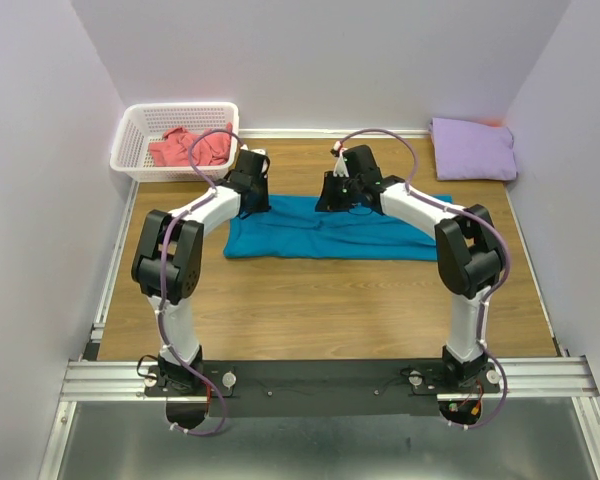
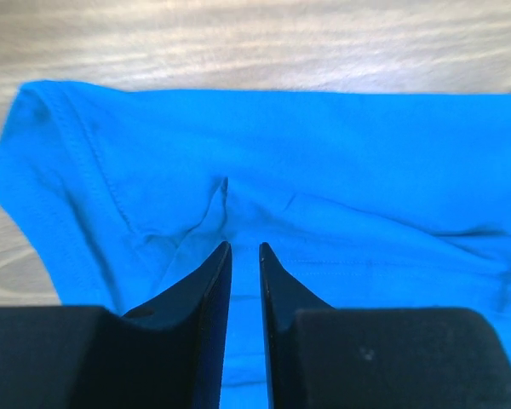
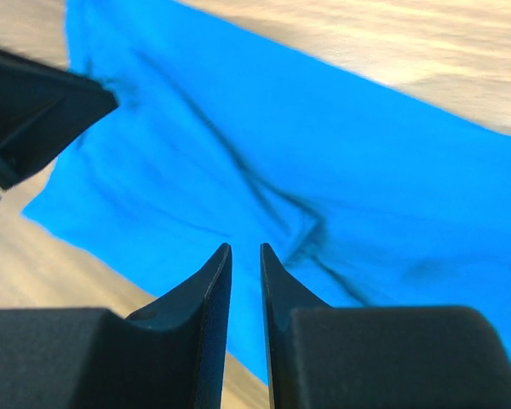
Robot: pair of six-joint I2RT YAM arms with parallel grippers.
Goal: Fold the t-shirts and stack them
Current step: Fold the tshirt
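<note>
A teal-blue t-shirt (image 1: 330, 235) lies folded into a wide strip across the middle of the wooden table. My left gripper (image 1: 252, 192) hovers over its far left corner and my right gripper (image 1: 342, 192) over the middle of its far edge. In the left wrist view the cloth (image 2: 324, 162) fills much of the frame beyond my left gripper (image 2: 244, 247), whose jaws stand a narrow gap apart with nothing between them. My right gripper (image 3: 245, 247) is likewise narrowly open just above the shirt (image 3: 341, 170). A coral-pink t-shirt (image 1: 185, 148) is crumpled in the basket. A folded lavender t-shirt (image 1: 472, 148) rests at the far right.
The white lattice basket (image 1: 140, 120) stands at the far left corner against the wall. Walls close the table in on the left, back and right. The left arm's wrist (image 3: 34, 111) shows at the upper left of the right wrist view.
</note>
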